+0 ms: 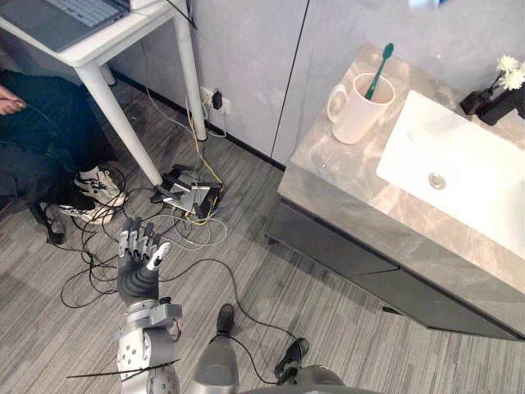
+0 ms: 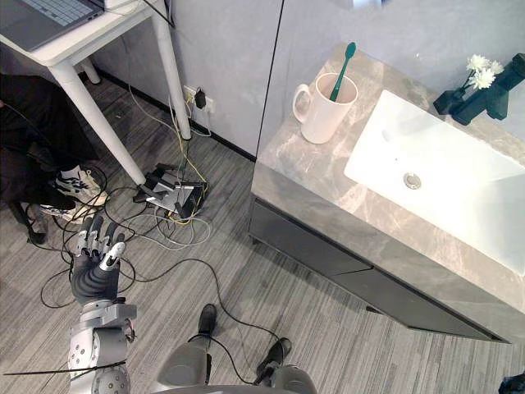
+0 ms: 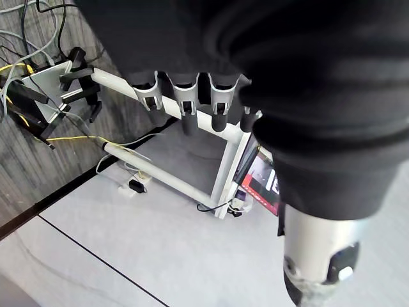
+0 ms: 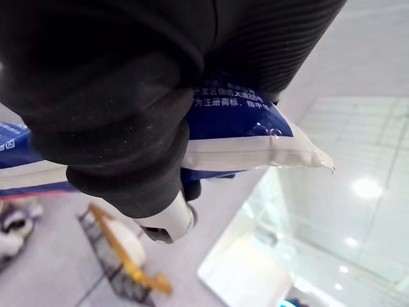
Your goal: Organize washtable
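Observation:
The grey marble washtable (image 1: 344,180) stands at the right with a white sink (image 1: 467,176) set into it. A white mug (image 1: 357,111) holding a green toothbrush (image 1: 379,70) stands at its back left corner. A dark vase with white flowers (image 1: 502,90) sits behind the sink. My left hand (image 1: 138,267) hangs low over the floor, far left of the washtable, fingers (image 3: 185,102) straight and empty. In the right wrist view my right hand (image 4: 128,128) is shut on a blue and white toothpaste tube (image 4: 255,137), which sticks out past the thumb.
A white desk (image 1: 107,49) with a laptop (image 1: 66,16) stands at the upper left, and a seated person's legs and shoes (image 1: 94,189) are beside it. A router and a tangle of cables lie on the grey floor between desk and washtable.

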